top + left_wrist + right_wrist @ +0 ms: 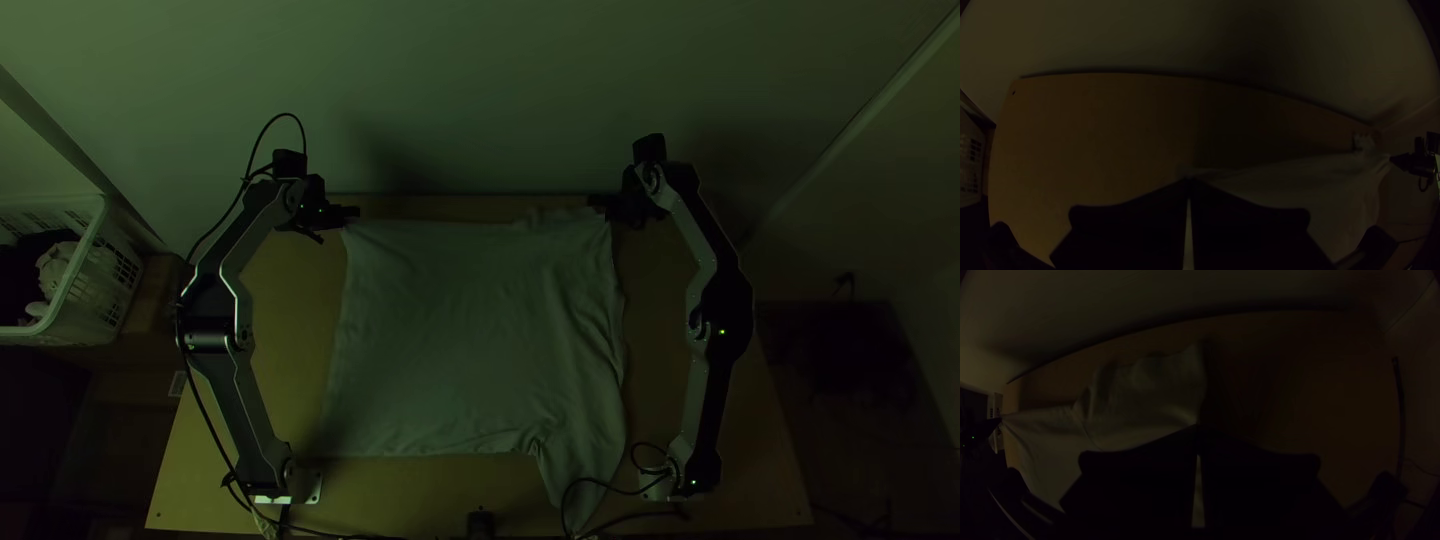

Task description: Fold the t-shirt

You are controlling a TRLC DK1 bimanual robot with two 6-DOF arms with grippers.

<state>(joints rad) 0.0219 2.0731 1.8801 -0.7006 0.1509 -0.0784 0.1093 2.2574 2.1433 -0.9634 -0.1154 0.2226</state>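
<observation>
The pale t-shirt (470, 330) lies mostly spread over the middle of the table, one sleeve reaching toward the near edge and some creases on its right side. At its far left corner is my left gripper (352, 212); in the left wrist view the left gripper (1189, 184) is shut on the corner of the shirt (1300, 185). My right gripper (600, 203) is at the shirt's far right side. Seen from the right wrist, the right gripper (1198, 430) is shut on the cloth edge, with part of the shirt (1145, 395) bunched beyond the fingertips.
A white basket (75, 270) holding cloths stands left of the table. Bare wood (660, 370) shows between the shirt and the right arm. A wall rises behind the table's far edge. Cables lie near the right arm's base, over the sleeve's end.
</observation>
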